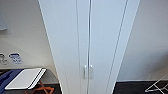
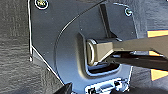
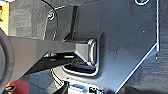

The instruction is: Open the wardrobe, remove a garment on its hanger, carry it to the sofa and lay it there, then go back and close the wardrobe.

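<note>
Dark carpeted floor runs along the base of the wall. Standing on it: a tall white two-door wardrobe, a folding stand with orange crossed legs, and a white wire rack at the far right.

The tall white two-door wardrobe runs off the frame's top and bottom, doors shut, interior hidden. Lower left, a white folding board is cut by the edge; lower right, a thin white wire rack too.
</note>
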Motion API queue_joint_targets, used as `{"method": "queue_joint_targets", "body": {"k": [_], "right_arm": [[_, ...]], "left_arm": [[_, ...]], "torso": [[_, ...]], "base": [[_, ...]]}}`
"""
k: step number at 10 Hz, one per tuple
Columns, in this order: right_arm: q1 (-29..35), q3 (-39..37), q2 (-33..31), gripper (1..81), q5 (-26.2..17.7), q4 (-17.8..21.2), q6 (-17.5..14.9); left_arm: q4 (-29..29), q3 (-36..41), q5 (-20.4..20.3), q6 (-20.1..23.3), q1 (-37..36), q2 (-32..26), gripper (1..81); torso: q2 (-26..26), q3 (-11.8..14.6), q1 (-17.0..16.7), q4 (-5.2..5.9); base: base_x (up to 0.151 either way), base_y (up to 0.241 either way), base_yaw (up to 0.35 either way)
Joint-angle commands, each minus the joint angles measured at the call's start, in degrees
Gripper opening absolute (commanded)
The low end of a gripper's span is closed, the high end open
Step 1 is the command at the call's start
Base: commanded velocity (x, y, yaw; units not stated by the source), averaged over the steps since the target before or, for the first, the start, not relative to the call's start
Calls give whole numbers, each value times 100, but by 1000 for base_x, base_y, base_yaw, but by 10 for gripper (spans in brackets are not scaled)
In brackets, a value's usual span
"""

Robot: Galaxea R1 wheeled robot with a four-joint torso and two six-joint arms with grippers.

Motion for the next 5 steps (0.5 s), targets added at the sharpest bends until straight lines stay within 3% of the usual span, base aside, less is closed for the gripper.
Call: {"method": "queue_joint_targets", "body": {"k": [1,3,5], "right_arm": [[217,897,-627,811,-259,-18,42],[436,1889,-1322,811,-188,-10,51],[744,2980,-2025,811,-197,-18,68]], "left_arm": [[64,825,277,19,-153,-575,811],[64,1757,225,20,-285,-1261,811],[73,2583,-223,28,-391,-1999,811]], "torso": [[0,0,0,0],[0,0,0,0],[0,0,0,0]], "base": [[0,0,0],[0,0,0],[0,0,0]]}}
